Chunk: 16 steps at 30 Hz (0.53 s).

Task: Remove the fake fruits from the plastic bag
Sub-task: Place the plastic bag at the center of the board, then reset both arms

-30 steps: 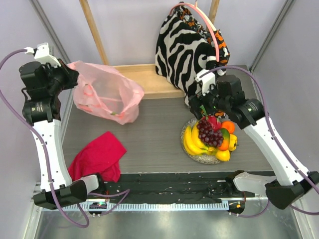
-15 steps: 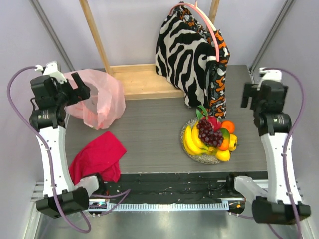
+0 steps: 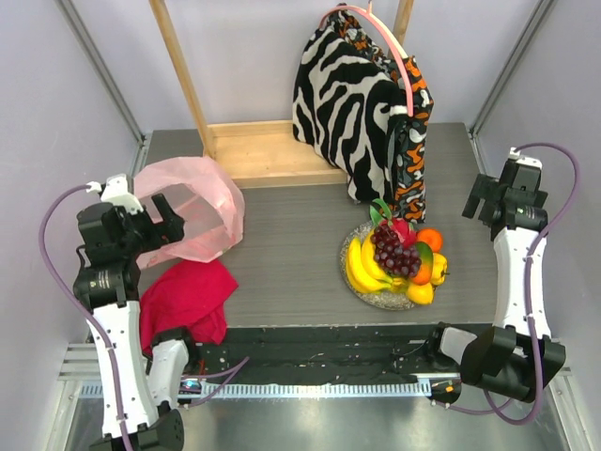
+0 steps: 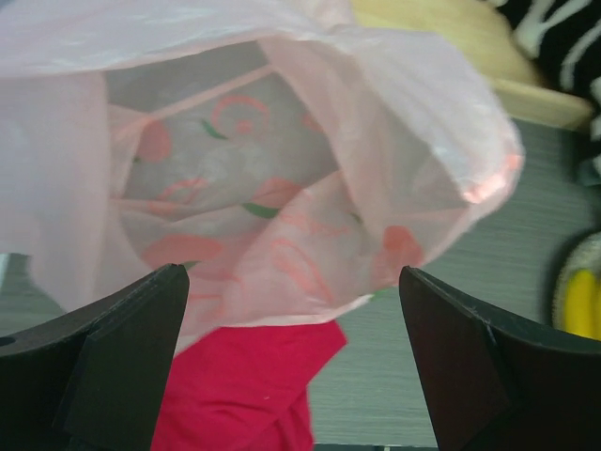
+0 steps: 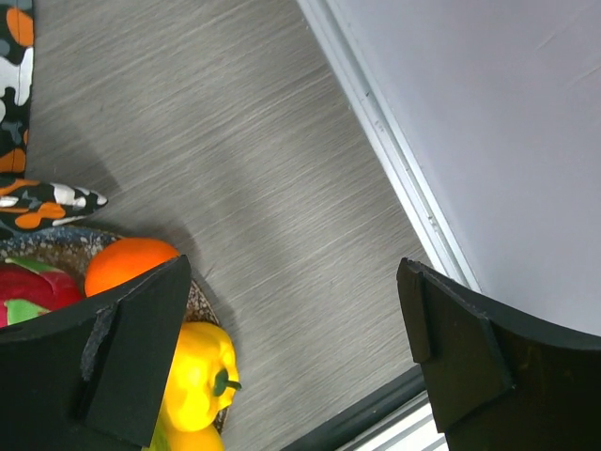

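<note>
The pink plastic bag [image 3: 195,214] lies slumped at the left of the table, its lower edge over the red cloth. In the left wrist view the plastic bag [image 4: 254,169] has its mouth turned towards the camera, and no fruit shows inside. My left gripper [image 3: 161,228] [image 4: 291,315] is open just in front of the bag, with nothing between its fingers. The fake fruits [image 3: 399,256] are piled on the silvery plate [image 3: 368,296]: bananas, grapes, orange and yellow pepper [image 5: 195,376]. My right gripper [image 3: 477,199] [image 5: 296,305] is open by the table's right edge, over bare table beside the orange [image 5: 127,263].
A magenta-red cloth [image 3: 188,299] [image 4: 239,395] lies at the near left. A zebra-patterned fabric bag [image 3: 349,99] hangs at the back over a wooden frame [image 3: 263,150]. The metal table rim [image 5: 394,150] and a grey wall run beside the right arm.
The left gripper has opened and let go of the bag, and that arm has drawn back to the near left. The bag has sunk towards the red cloth. The right arm has swung from the plate to the right edge.
</note>
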Tool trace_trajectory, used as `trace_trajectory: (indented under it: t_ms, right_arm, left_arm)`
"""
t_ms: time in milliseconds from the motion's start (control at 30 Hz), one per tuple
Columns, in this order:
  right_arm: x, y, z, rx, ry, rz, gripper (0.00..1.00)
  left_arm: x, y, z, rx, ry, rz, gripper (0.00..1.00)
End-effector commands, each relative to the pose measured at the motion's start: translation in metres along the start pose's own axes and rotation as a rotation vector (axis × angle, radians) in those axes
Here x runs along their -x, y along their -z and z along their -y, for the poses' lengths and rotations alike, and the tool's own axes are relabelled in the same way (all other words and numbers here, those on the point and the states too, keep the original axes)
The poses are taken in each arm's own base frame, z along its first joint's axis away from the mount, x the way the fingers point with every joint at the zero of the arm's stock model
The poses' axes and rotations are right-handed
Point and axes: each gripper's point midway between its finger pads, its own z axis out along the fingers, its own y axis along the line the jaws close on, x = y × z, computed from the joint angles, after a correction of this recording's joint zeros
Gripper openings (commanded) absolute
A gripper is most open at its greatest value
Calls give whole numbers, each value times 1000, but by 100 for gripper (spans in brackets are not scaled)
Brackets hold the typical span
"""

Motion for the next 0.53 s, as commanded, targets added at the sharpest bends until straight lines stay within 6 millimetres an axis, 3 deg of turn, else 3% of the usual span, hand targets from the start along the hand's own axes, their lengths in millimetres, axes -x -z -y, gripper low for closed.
trace_trajectory:
  t_ms: [0, 233, 367, 500]
  right_arm:
    - [-4, 1, -8, 38, 1, 6, 100]
    - [-2, -8, -28, 139, 8, 15, 100]
    - [0, -8, -42, 222, 40, 28, 100]
    - [4, -8, -54, 286, 52, 50, 100]
  left_arm:
    - [7, 18, -30, 162, -134, 41, 100]
    - [10, 47, -16, 125, -177, 130, 100]
    - [6, 47, -25, 173, -171, 122, 100]
    - [5, 45, -17, 129, -144, 119, 100]
